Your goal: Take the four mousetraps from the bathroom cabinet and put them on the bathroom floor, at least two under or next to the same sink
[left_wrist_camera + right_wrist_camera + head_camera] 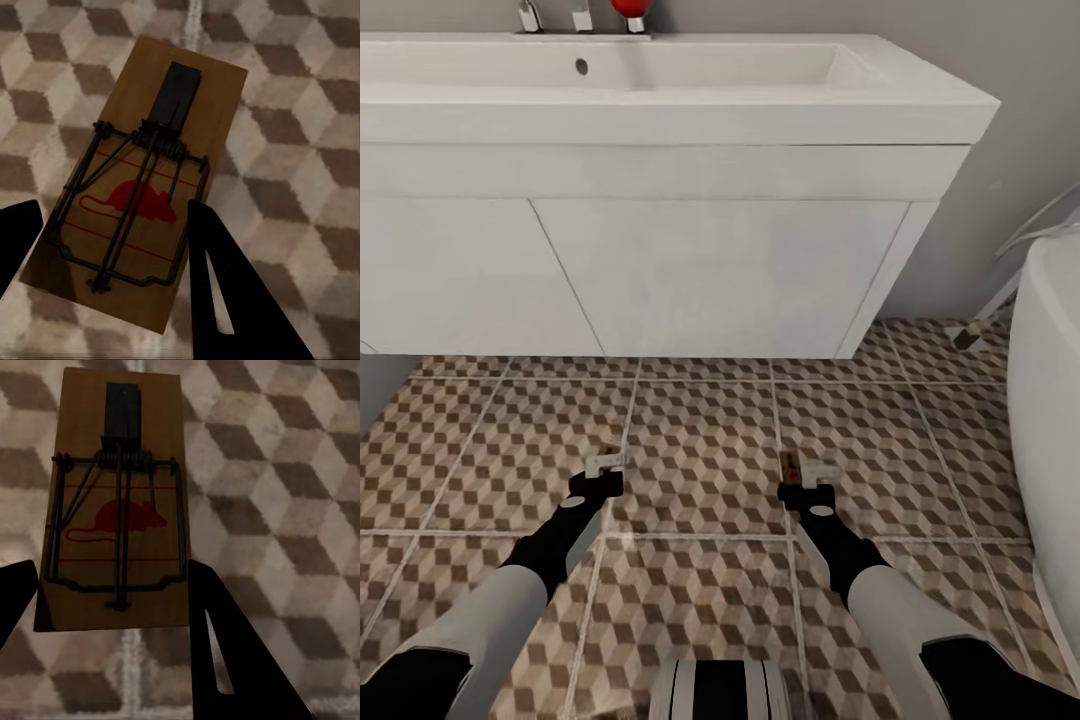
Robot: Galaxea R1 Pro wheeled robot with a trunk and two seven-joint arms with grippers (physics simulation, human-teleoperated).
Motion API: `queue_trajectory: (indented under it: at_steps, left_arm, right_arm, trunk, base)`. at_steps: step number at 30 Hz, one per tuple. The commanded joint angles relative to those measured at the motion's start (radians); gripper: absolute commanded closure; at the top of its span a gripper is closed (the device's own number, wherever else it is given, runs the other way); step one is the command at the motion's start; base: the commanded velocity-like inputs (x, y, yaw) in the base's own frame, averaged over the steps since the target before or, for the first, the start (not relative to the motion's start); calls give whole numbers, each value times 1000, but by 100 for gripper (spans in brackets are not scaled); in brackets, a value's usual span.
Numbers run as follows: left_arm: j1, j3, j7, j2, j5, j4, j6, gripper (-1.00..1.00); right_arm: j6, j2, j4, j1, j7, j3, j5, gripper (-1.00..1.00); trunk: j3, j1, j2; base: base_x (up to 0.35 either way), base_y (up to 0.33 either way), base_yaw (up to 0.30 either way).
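You've got a trap in each gripper: left gripper (pixel 607 465) closed on the left trap (pixel 135 202), right gripper (pixel 807 470) closed on the right trap (pixel 116 502). Both hang low over the floor (pixel 700 450), in front of the sink (pixel 660 130), not under it. Judging by that, reach fwd toward the sink base, drop till the wood looks flat on the tiles, then open slowly. Set them apart, w/ spring side up.

Premises were a domestic bathroom. A long white wall-hung sink (pixel 660 90) with chrome taps (pixel 580 17) stood at twelve o'clock, a white bathtub (pixel 1050 400) at three o'clock, over cube-patterned floor tiles (pixel 700 450).
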State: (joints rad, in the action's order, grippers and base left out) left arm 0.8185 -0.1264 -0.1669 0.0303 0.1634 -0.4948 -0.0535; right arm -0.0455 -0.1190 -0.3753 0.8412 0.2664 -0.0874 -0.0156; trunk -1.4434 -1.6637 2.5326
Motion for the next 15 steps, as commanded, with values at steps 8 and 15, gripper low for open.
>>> queue_trajectory:
  at_steps: [8, 15]
  left_arm:
    - [1, -10, -6, -8, 9, 3, -4, 100]
    - [0, -11, -4, -8, 7, 4, -1, 100]
  right_arm:
    - [-5, 4, -1, 1, 8, -8, -1, 100]
    - [-5, 9, -1, 1, 8, -7, -1, 100]
  trunk:
    - [-32, -3, 2]
    - [-59, -6, 4]
  base:
    - [0, 0, 0]
    - [0, 0, 0]
